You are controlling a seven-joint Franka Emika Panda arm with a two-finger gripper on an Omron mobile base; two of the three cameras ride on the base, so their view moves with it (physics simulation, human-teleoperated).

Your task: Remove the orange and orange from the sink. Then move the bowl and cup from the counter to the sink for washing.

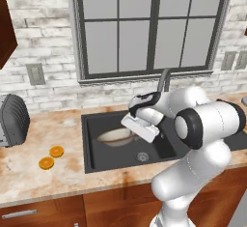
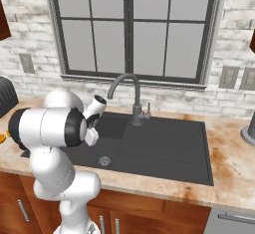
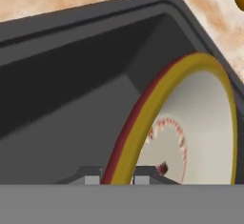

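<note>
Bowl (image 1: 116, 136) hangs inside the sink (image 1: 91, 144) basin, its rim pinched between narrow jaws of the gripper (image 3: 118, 178). Oranges (image 1: 51, 157) lie on the counter (image 1: 29, 173). You should lower it until it rests flat before letting go.

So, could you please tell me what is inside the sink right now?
The bowl is in the sink, its rim between the gripper fingers. The drain shows on the floor. The arm covers the basin's right part.
</note>
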